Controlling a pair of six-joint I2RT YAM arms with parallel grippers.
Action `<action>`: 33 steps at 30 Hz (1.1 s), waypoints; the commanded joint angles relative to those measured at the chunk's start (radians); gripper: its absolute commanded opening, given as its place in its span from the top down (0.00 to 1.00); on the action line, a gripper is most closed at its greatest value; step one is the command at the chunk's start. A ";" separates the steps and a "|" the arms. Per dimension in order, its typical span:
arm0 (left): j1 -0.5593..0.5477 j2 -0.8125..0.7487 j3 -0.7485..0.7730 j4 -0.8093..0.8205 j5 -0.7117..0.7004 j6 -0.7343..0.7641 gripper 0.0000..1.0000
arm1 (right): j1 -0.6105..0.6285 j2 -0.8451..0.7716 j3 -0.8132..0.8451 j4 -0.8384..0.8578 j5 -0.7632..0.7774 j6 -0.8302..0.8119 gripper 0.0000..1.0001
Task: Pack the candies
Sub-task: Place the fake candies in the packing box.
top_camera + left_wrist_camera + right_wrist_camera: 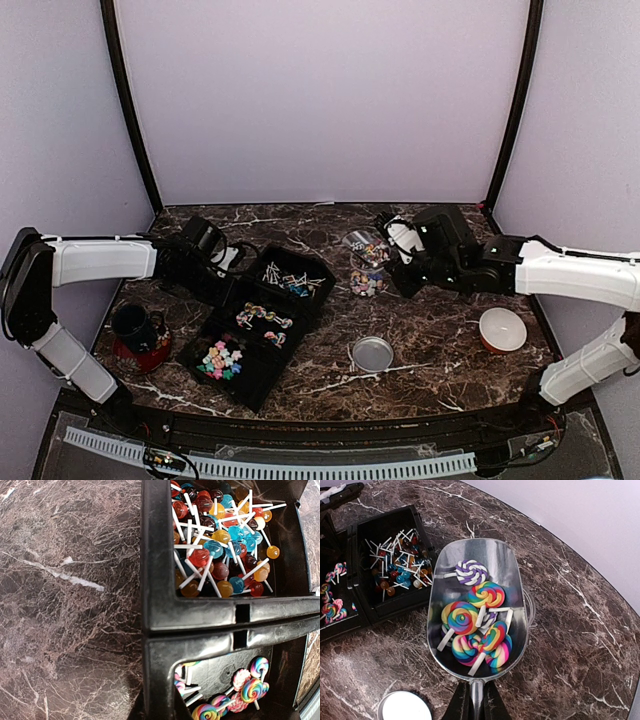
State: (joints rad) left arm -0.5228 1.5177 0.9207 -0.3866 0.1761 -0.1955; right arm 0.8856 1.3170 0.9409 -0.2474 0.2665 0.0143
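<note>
The candies (220,358), tiny mixed-colour sweets, lie in the front compartment of the black tray (232,392). Its middle compartment holds swirl lollipops (262,320) and its back one ball lollipops (292,280). My right gripper (476,700) is shut on the handle of a metal scoop (476,560) loaded with swirl lollipops (462,618). The scoop hovers over the glass jar (368,284), whose rim (530,611) shows beside it. My left gripper (157,711) straddles the tray's wall (162,670) at the back left, fingers (131,713) on either side, and appears closed on it.
The jar's round lid (372,353) lies on the marble table (440,340) in front of the jar, also in the right wrist view (405,706). A red bowl (502,329) sits at the right. A dark mug (135,325) on a red saucer stands left of the tray.
</note>
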 commanded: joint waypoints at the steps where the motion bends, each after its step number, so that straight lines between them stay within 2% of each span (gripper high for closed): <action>1: 0.000 -0.060 0.043 0.066 0.062 -0.025 1.00 | -0.022 -0.018 0.087 -0.157 0.033 -0.009 1.00; 19: 0.000 -0.061 0.043 0.066 0.065 -0.025 1.00 | -0.075 0.098 0.325 -0.539 0.046 -0.008 1.00; 33: 0.000 -0.063 0.044 0.066 0.072 -0.025 1.00 | -0.086 0.232 0.457 -0.693 0.087 -0.024 1.00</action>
State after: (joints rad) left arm -0.5228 1.5177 0.9207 -0.3866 0.1837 -0.1959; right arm 0.8085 1.5230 1.3327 -0.8936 0.3161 -0.0002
